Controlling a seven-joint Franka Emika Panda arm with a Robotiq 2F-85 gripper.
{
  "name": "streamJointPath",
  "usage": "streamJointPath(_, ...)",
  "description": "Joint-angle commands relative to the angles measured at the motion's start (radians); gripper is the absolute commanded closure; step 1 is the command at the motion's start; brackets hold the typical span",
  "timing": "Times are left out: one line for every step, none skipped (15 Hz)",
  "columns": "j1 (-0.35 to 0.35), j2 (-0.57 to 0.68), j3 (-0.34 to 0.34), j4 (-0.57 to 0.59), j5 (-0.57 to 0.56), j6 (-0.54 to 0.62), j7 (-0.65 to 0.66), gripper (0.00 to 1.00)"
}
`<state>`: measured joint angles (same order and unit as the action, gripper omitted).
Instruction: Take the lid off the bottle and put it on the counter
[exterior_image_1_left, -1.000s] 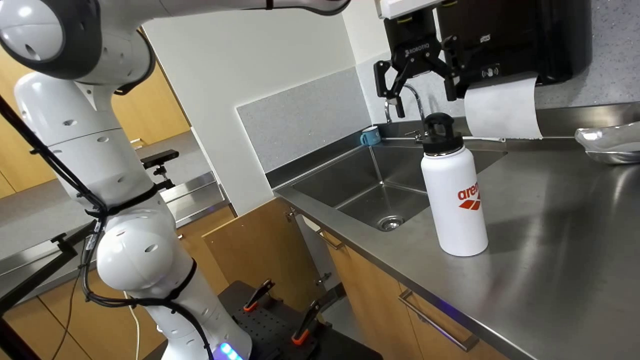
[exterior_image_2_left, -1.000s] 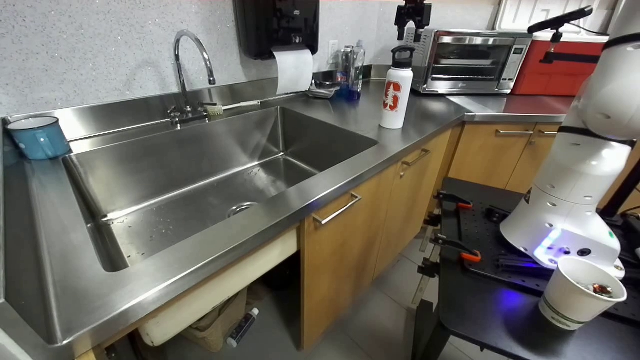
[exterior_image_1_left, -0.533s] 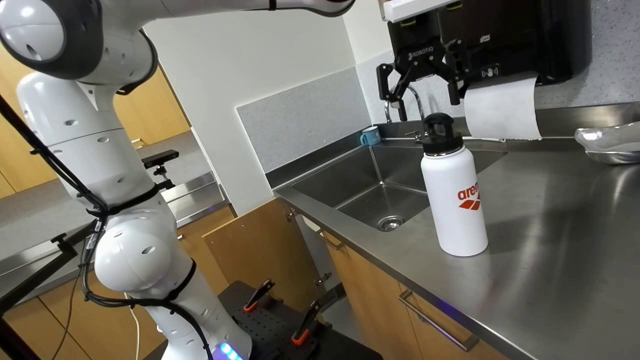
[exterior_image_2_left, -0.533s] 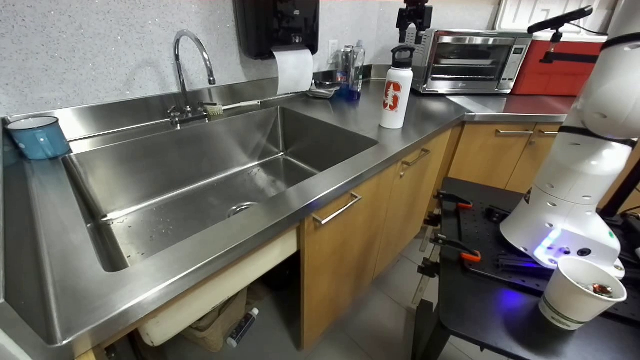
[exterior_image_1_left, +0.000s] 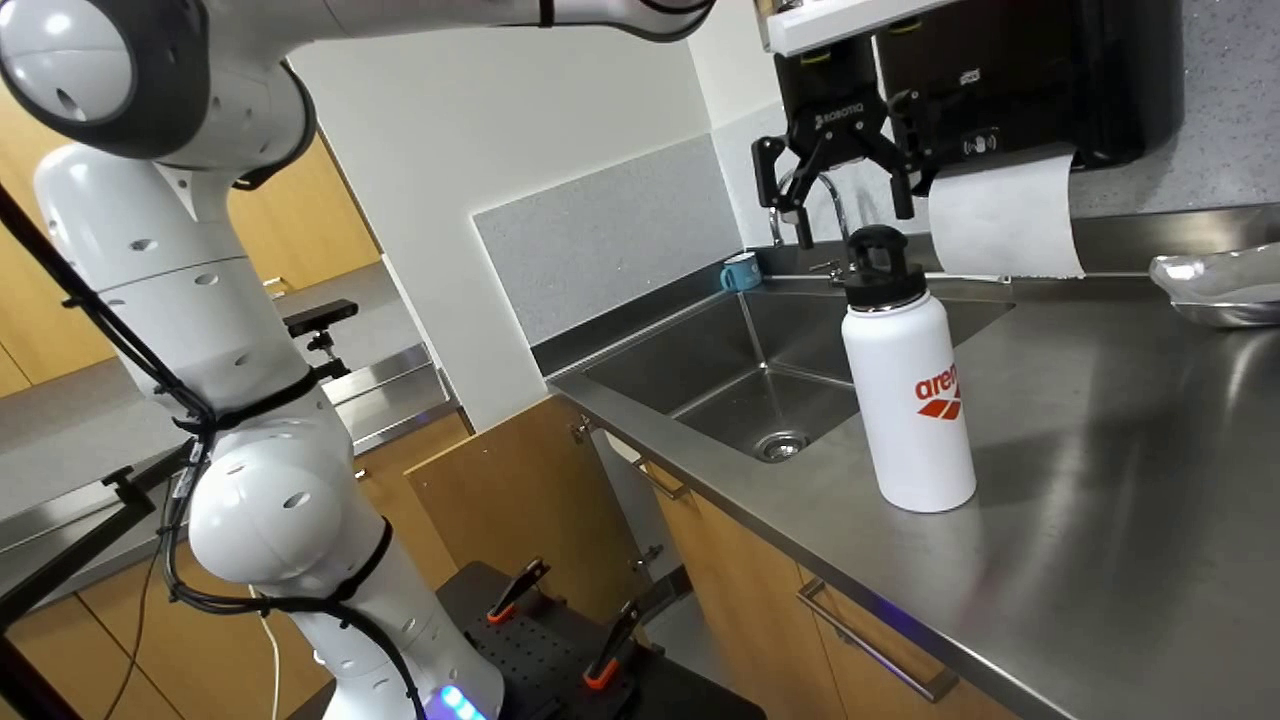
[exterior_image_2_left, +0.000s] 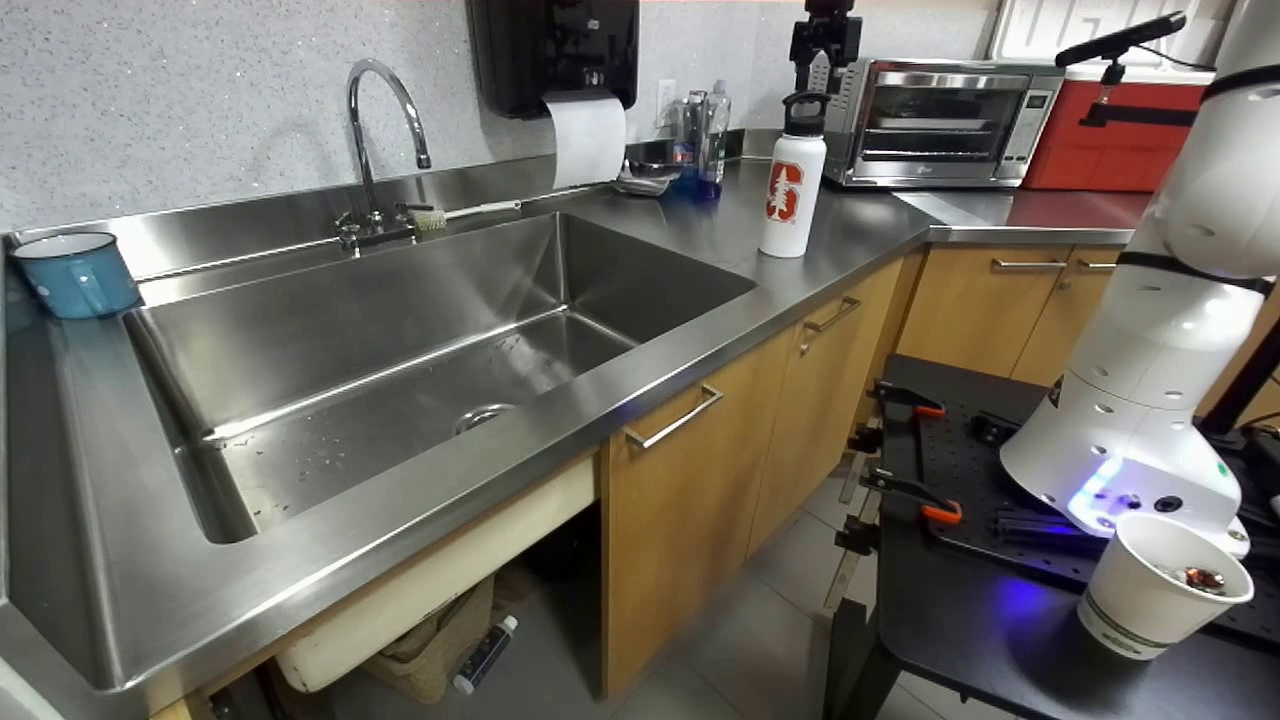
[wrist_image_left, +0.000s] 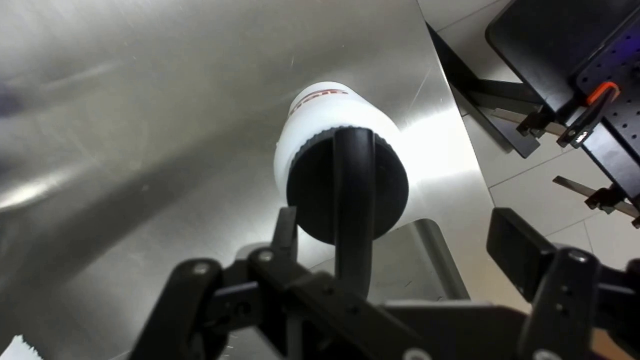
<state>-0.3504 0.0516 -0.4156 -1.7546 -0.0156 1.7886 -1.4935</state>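
The white bottle (exterior_image_1_left: 915, 420) stands upright on the steel counter (exterior_image_1_left: 1080, 500) beside the sink; it also shows in an exterior view (exterior_image_2_left: 790, 215) and from above in the wrist view (wrist_image_left: 327, 110). The black lid (exterior_image_1_left: 885, 288) with a raised loop handle sits on the bottle's neck; it shows again in an exterior view (exterior_image_2_left: 804, 120) and in the wrist view (wrist_image_left: 312, 185). My gripper (exterior_image_1_left: 853, 230) is open and empty, pointing down, its fingertips near the height of the loop's top. In the wrist view the loop appears between the fingers (wrist_image_left: 400, 240), nearer the left finger. I see no grip on it.
The sink basin (exterior_image_2_left: 400, 360) with its faucet (exterior_image_2_left: 390, 110) lies beside the bottle. A paper towel dispenser (exterior_image_2_left: 555, 50) with hanging paper (exterior_image_1_left: 1005, 220) is on the wall behind. A blue mug (exterior_image_2_left: 80, 275), clear bottles (exterior_image_2_left: 714, 140) and a toaster oven (exterior_image_2_left: 935, 125) stand around.
My gripper has come down a little, and its fingertips are closer to the lid's loop. It stays open. The bottle and lid have not moved.
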Motion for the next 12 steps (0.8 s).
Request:
streamJointPath(-0.017,-0.009,0.023,-0.024,0.011,0.039,-0.024,0.34)
streamJointPath(-0.018,-0.009,0.024,-0.026,0.011,0.040,-0.025,0.44)
streamJointPath(-0.018,-0.009,0.024,-0.027,0.012,0.041,-0.024,0.50)
streamJointPath(-0.018,-0.009,0.025,-0.028,0.012,0.042,-0.024,0.57)
streamJointPath(-0.019,-0.009,0.025,-0.029,0.013,0.043,-0.024,0.66)
streamJointPath(-0.019,-0.009,0.025,-0.028,0.013,0.044,-0.023,0.73)
streamJointPath(-0.020,-0.009,0.025,-0.028,0.013,0.044,-0.023,0.81)
streamJointPath(-0.020,-0.008,0.025,-0.027,0.013,0.045,-0.023,0.88)
streamJointPath(-0.021,-0.008,0.025,-0.025,0.013,0.044,-0.022,0.95)
streamJointPath(-0.022,-0.007,0.024,-0.023,0.013,0.045,-0.021,1.00)
streamJointPath(-0.023,-0.005,0.024,-0.021,0.014,0.045,-0.019,0.96)
streamJointPath(-0.024,-0.003,0.024,-0.018,0.014,0.045,-0.017,0.95)
